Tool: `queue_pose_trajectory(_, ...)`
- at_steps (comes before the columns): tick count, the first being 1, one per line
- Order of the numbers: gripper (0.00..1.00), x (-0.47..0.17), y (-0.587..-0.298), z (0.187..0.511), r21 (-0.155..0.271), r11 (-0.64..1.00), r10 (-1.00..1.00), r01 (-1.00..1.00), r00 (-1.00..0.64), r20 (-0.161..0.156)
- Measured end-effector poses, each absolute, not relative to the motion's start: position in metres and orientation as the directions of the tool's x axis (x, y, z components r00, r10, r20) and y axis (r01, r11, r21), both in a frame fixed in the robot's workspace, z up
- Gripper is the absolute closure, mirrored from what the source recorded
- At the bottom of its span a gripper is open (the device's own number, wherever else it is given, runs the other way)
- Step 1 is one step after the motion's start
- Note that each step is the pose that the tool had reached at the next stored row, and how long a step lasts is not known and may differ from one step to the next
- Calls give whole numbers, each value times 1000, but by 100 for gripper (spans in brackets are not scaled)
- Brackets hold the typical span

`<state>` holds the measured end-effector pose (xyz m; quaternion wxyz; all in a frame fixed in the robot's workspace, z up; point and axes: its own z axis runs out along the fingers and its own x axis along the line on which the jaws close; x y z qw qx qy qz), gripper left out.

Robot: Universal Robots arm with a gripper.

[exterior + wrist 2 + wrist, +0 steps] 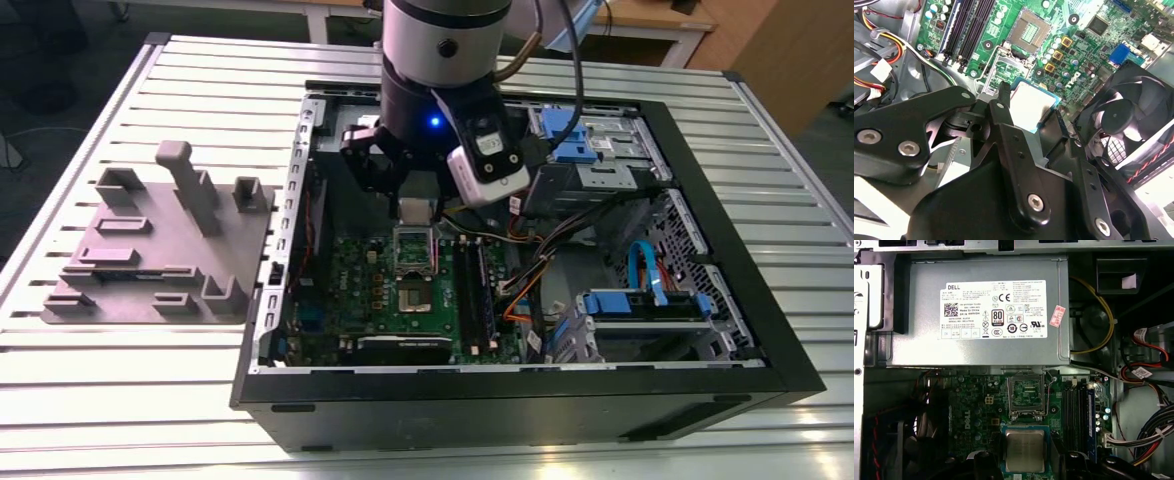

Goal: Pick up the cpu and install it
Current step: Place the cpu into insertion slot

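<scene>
claw [1030, 109]: closed in on the cpu [1025, 450], a finger [1000, 106] at each of two opposite edges. I read it as gripped, with thin contact.
cpu: held flat, silver top up, above the motherboard [974, 410] and near the open socket [1029, 31]. Whether it's over the socket I can't tell.
socket: contacts bare, hinged frame [1001, 70] swung back, memory slots [1076, 412] alongside.
case [534, 400]: open on the tabletop [134, 400], toward its edge at the exterior view's right. Grey fixture plate [147, 250] is by the opposite edge, close beside the case.
risk: edge-only hold, so a finger brushing the frame could tilt or drop the chip. A cocked chip landing on bare contacts could bend them.
views: second wrist view gives me finger-to-edge contact and the socket. First wrist view gives the chip's top square-on, plus the power supply [979, 310]. Exterior view gives the tabletop layout.
</scene>
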<state>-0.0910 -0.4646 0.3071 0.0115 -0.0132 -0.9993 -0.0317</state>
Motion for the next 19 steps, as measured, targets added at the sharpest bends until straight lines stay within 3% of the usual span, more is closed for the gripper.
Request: queue_pose_trajectory(19, 53, -91, -465, 312, 63, 998, 26, 27, -999, 24)
